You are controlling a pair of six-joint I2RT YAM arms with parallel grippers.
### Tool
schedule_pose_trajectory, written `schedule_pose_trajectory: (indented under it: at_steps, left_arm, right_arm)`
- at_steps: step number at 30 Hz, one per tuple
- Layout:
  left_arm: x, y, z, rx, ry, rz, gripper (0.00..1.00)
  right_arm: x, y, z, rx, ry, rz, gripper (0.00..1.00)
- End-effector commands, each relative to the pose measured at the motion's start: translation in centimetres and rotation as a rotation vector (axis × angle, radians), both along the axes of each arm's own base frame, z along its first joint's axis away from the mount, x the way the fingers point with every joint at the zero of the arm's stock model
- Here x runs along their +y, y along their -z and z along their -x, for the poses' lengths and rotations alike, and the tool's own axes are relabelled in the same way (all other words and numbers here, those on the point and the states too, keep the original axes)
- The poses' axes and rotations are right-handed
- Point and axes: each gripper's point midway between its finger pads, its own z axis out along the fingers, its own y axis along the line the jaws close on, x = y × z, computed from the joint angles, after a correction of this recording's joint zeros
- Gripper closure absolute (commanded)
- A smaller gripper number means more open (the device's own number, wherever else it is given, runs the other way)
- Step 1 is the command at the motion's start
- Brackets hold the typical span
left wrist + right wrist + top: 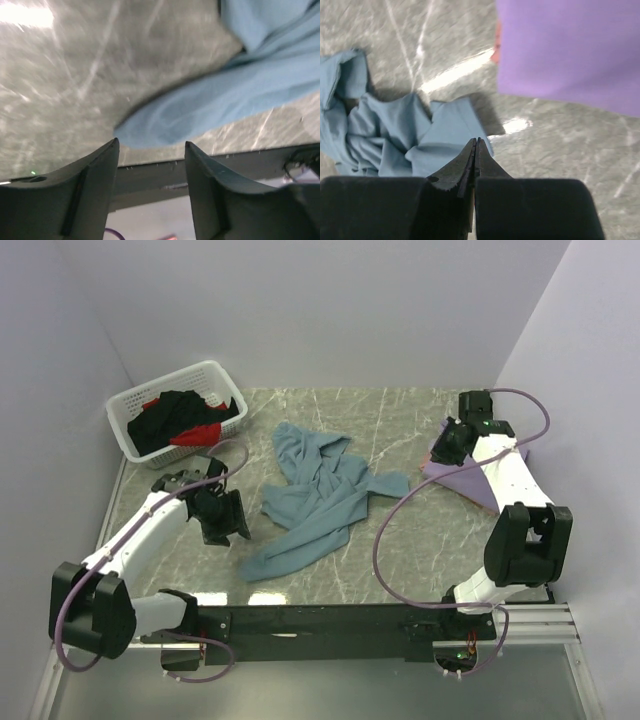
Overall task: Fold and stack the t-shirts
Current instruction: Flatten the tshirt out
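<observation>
Table (420, 540): grey-green stone-patterned top with pale walls on three sides.
Rail (330, 620): black, along the table's near edge, carrying both arms.
Teal-blue shirt (315, 505): unfolded and crumpled in a long heap on the middle of the table. It runs from the far centre down toward the near left, and one sleeve reaches out to the right. Its near tip shows in the left wrist view (240, 95); its right part shows in the right wrist view (395, 135).
Purple shirt (462, 478): flat and smooth at the table's right edge, toward the far right corner, partly under the right arm. A strip of bare table separates it from the teal sleeve (570, 50).
Orange-red strip (495, 47): peeps out from beneath the purple cloth's edge; what it belongs to cannot be told.
Basket (135, 405): white slotted plastic, at the far left corner.
Black shirt (175, 415): bundled in the basket, reaching to its right rim.
Red shirt (198, 433): in the basket beneath the black one, showing in two patches.
Left claw (228, 523): over the table toward the left edge, just left of the teal heap and clear of it. Its fingers stand wide apart with nothing between them (151, 142).
Right claw (447, 448): above the purple cloth's inner edge. Its fingers are pressed tight together, pinching nothing (475, 141).
</observation>
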Motion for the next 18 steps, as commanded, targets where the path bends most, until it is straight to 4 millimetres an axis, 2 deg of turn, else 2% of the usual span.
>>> schedule_pose_trajectory:
  at_steps: [1,3,6,13,18]
  left_arm:
    - [-1.2,0.2,2.0,0.033,0.024,0.059,0.41]
    - [-1.9,1.1,2.8,0.062,0.054,0.062,0.44]
    - [-1.4,2.3,3.6,0.085,0.067,-0.012,0.44]
    - [0.2,3.5,3.7,0.073,0.007,-0.104,0.46]
    - [1.0,3.6,3.6,0.072,-0.037,-0.158,0.56]
  right_arm:
    - [-0.8,-0.2,0.9,0.005,0.006,0.026,1.00]
    - [-0.5,0.1,1.0,0.012,0.001,0.007,1.00]
    - [-0.1,0.1,1.1,0.006,0.000,-0.016,1.00]
    - [0.0,0.0,1.5,0.005,-0.015,-0.016,1.00]
    - [0.2,0.2,1.9,0.011,-0.025,-0.024,1.00]
